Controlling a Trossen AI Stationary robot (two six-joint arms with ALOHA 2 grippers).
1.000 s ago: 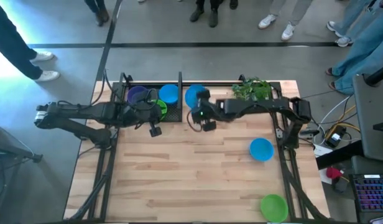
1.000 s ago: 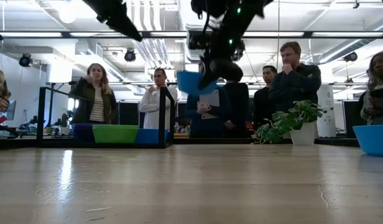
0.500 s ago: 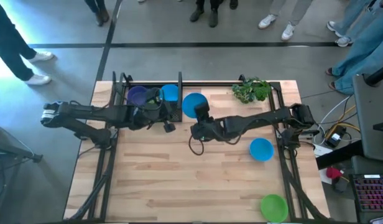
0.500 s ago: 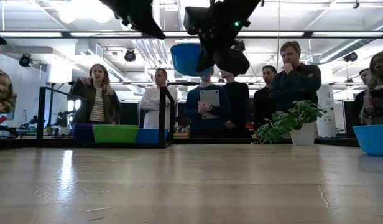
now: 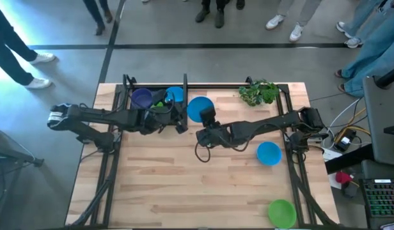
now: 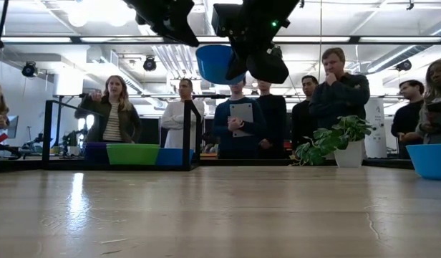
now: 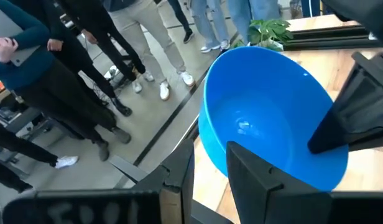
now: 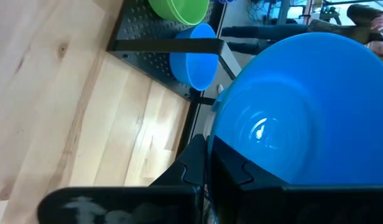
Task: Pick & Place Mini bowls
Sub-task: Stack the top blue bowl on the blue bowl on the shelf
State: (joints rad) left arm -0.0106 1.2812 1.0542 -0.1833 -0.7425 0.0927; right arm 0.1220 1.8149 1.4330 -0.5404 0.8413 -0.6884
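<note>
While airborne, blue bowl (image 5: pixel 199 108) sits in right gripper (image 5: pixel 205 117)

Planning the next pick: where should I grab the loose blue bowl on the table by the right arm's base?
Take the loose blue bowl by its rim, from straight above, one of the jaws inside: it sits upright, mouth open, with a thin wall.
</note>
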